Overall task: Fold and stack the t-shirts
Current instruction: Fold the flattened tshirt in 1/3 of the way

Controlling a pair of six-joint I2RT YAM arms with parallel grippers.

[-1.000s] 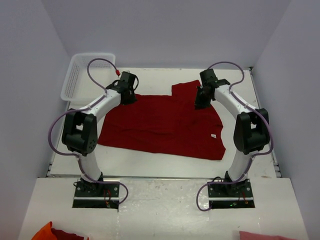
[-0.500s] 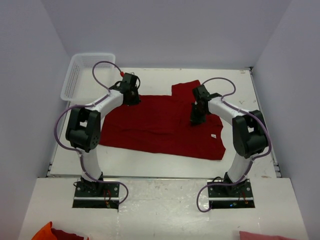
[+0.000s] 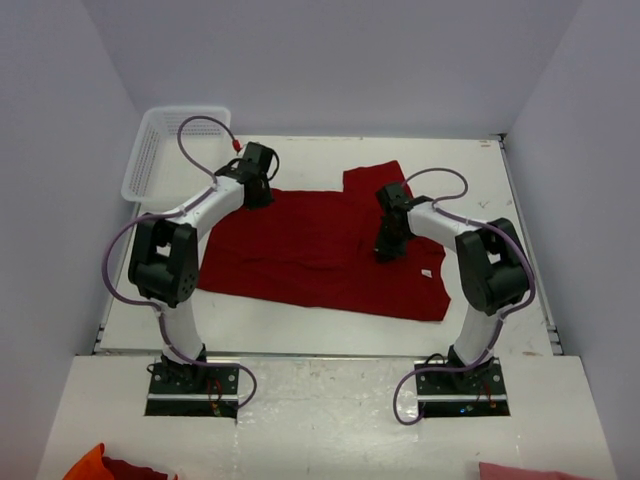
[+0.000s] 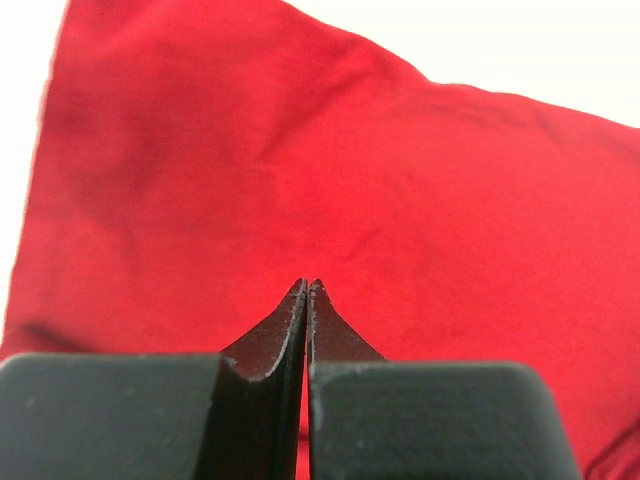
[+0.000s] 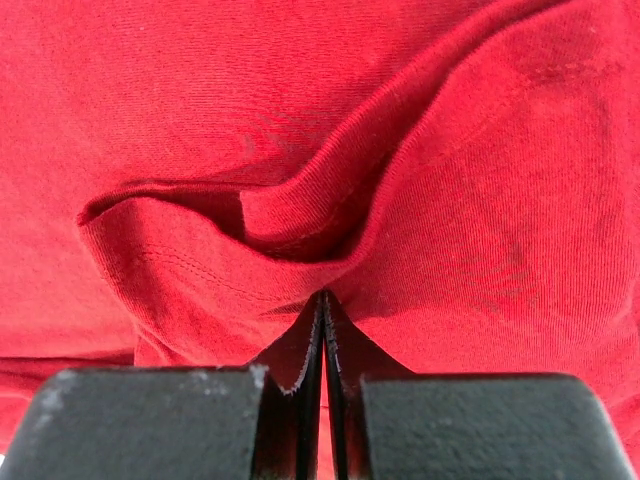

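Note:
The dark red t-shirt (image 3: 320, 245) lies spread across the table, with its small white neck label (image 3: 426, 271) near the right edge. My left gripper (image 3: 256, 188) is over the shirt's far left corner. In the left wrist view its jaws (image 4: 305, 285) are shut, and the red cloth (image 4: 330, 160) lies smooth beyond the tips. My right gripper (image 3: 388, 247) is down on the shirt's right part. In the right wrist view it (image 5: 323, 295) is shut and empty, its tips at a puckered fold of the t-shirt (image 5: 300, 210).
A white mesh basket (image 3: 165, 150) stands at the table's far left corner. Bits of orange and dark red cloth (image 3: 105, 465) and pink cloth (image 3: 525, 470) lie at the near edge, below the arm bases. Walls close in on three sides.
My right gripper has moved towards the near side, from by the sleeve onto the shirt's body. My left gripper shifted slightly at the far left corner and came back.

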